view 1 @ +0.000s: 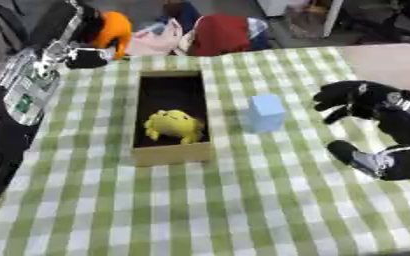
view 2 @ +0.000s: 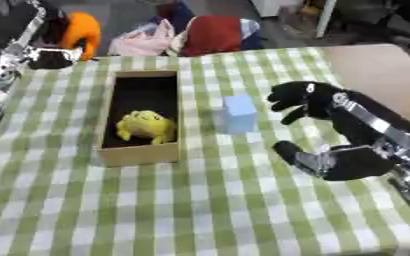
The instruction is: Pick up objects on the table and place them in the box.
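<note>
Bringing the orange over, toy (view 1: 173, 125) already in the box (view 1: 171, 152).
My right hand (view 2: 309, 102), fingers spread and empty, sits right of the block; next I judge my left hand must put the orange in the box.

A lab or test room — a checked cloth (view 1: 243, 210) over a table, kit (view 1: 29, 85) along its left edge, bags (view 2: 210, 34) dumped on the grey floor behind.

Even, fairly bright light falls on the table (view 1: 243, 210); both views are soft and blurred throughout. The box (view 1: 171, 152) interior is dark, and only faint shadows appear toward 9 o'clock.
</note>
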Available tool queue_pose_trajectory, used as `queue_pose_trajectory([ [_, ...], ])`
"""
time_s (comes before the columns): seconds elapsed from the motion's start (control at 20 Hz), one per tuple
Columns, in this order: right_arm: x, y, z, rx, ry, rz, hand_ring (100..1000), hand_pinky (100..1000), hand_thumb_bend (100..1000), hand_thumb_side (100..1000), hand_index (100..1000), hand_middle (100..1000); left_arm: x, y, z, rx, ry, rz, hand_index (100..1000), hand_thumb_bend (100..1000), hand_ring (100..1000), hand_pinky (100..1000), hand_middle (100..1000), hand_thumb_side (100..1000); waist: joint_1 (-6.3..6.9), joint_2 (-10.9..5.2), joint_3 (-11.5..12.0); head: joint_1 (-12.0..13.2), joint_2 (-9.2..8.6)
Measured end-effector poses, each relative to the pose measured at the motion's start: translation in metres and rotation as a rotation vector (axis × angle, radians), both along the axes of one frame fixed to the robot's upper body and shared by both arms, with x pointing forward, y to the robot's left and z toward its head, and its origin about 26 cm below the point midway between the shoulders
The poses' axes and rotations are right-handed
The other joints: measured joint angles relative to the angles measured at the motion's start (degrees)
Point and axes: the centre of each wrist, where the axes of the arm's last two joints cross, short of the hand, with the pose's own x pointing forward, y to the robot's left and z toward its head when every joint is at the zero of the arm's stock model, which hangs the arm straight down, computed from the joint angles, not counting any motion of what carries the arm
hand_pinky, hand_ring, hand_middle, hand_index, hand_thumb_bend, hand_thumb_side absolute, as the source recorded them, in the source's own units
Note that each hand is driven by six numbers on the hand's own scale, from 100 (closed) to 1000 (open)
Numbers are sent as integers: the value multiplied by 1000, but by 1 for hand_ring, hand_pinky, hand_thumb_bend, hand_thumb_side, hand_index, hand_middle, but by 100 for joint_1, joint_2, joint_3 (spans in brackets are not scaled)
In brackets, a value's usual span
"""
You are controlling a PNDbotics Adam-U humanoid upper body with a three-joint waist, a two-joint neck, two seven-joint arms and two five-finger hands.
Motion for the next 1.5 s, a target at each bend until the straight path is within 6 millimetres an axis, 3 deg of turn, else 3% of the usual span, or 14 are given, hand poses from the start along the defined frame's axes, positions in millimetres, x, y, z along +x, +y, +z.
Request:
queue_pose_trajectory([
  [0.3,0,0,0,3,2,2,810,712,320,275,900,798,0,-27,-19,97,106,-131,504,261,416,438,386,142,26,-2,-19,5,0],
  [0.5,0,0,0,3,2,4,810,712,321,275,900,797,-1,-33,-36,146,173,-167,584,314,480,507,464,181,25,-2,-13,3,0],
  [0.7,0,0,0,3,2,5,810,713,322,278,900,797,-2,-31,-46,194,223,-177,690,442,574,578,561,283,25,-15,13,-3,0],
  [0.75,0,0,0,3,2,4,810,714,326,287,901,797,-3,-30,-48,200,236,-178,721,559,613,604,603,392,25,-23,18,-6,0],
  [0.85,0,0,0,3,1,4,808,714,334,303,902,796,-5,-27,-51,199,254,-176,729,600,640,622,633,437,25,-31,48,-25,0],
  [0.95,0,0,0,3,0,3,807,713,348,301,902,795,-8,-21,-50,177,259,-172,734,714,666,636,658,537,18,-36,94,-51,2],
  [1.05,0,-1,2,-1,-8,-1,807,713,359,295,903,796,-15,-13,-45,123,245,-168,726,766,669,635,653,585,-3,-49,150,-79,5],
  [1.25,2,-7,15,-36,-48,-15,813,718,394,301,906,804,-37,8,-27,-61,183,-159,694,757,630,602,605,603,-75,-114,330,-172,12],
  [1.5,9,-13,32,-128,-89,-26,823,725,470,326,912,816,-67,28,-12,-342,125,-162,656,677,591,560,558,623,-111,-141,602,-306,62],
])
